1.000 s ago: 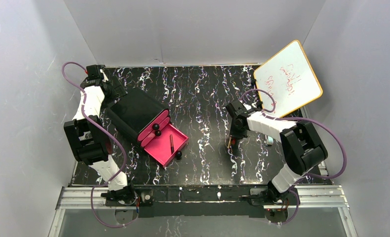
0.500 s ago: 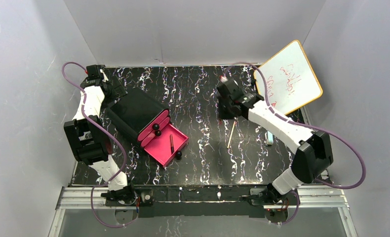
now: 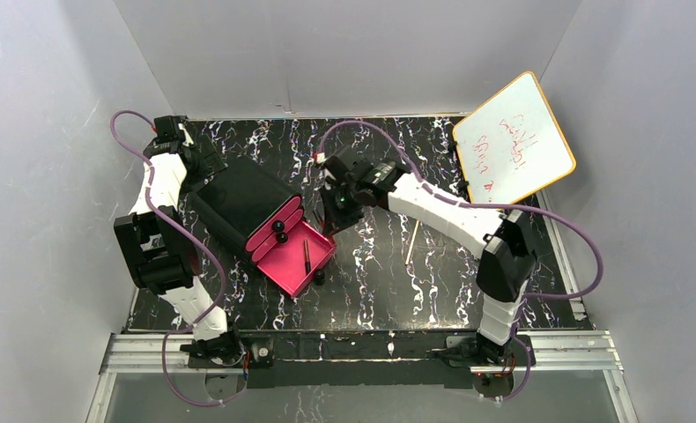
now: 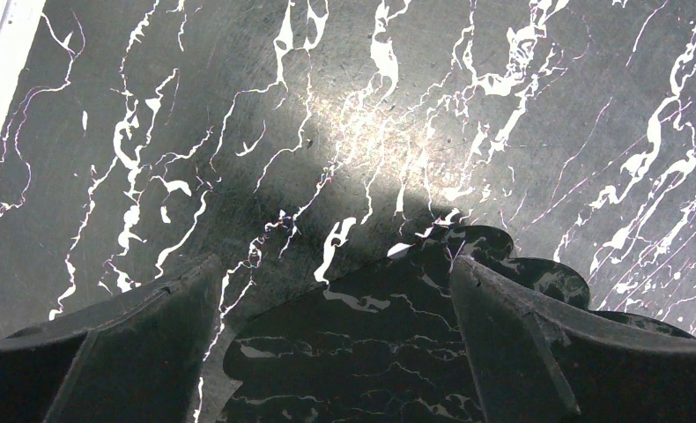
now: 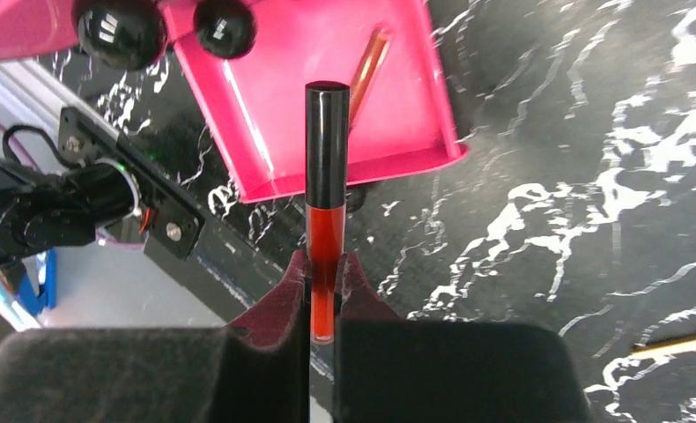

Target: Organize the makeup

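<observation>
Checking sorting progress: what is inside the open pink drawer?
One reddish-brown tube lies in the open pink drawer; nothing else shows. From the right wrist, the red tube in the right gripper covers a strip of it.

black-capped red tube (image 5: 325, 238) pinched in jaws — reddish-brown tube (image 3: 306, 256) in pink drawer (image 3: 285, 264), tan stick (image 3: 410, 240) on table (image 3: 371, 167)
</observation>
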Controlling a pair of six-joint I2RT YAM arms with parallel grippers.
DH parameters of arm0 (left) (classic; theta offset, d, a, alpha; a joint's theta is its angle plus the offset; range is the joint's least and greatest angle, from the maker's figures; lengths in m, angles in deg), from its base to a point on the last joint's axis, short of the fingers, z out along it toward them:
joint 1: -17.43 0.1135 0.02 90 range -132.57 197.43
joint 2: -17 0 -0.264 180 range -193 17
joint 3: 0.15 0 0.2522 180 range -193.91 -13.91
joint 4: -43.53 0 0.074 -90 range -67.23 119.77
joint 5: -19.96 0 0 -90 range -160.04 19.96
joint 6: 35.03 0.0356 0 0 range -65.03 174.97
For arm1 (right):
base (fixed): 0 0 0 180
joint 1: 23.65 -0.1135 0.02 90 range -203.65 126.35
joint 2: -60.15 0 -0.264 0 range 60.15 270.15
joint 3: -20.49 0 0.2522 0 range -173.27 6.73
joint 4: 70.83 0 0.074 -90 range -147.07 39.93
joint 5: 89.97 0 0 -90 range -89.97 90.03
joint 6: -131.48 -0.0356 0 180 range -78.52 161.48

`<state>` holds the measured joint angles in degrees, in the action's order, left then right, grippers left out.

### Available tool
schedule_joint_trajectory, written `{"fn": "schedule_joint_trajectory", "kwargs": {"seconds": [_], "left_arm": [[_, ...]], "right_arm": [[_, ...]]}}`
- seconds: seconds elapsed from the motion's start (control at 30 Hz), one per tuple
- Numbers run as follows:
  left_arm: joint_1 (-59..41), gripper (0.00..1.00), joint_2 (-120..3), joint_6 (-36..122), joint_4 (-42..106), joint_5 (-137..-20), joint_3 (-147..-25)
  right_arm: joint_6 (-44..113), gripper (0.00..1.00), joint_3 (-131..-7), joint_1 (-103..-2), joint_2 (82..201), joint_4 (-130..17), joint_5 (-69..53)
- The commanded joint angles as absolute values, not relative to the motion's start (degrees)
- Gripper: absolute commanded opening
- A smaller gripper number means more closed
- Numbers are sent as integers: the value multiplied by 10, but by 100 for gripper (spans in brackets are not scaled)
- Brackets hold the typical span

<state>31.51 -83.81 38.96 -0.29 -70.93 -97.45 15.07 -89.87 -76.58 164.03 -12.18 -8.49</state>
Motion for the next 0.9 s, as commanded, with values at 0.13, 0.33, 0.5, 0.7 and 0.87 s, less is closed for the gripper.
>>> {"fn": "schedule_joint_trajectory", "kwargs": {"seconds": [0.13,0.33,0.5,0.7,0.87], "left_arm": [[303,98,-825,408,-49,-724,-973],[304,98,-825,407,-49,-725,-973],[303,98,-823,407,-48,-726,-972],[304,99,-824,407,-48,-726,-972],[304,98,-827,407,-48,-726,-972]], "right_arm": [[68,1,-904,-821,1669,-129,-125],[-6,1,-837,-829,1670,-207,-109],[-43,1,-815,-830,1686,-247,-81],[-80,1,-797,-829,1702,-311,-61],[-110,1,-807,-830,1727,-327,-61]]}}
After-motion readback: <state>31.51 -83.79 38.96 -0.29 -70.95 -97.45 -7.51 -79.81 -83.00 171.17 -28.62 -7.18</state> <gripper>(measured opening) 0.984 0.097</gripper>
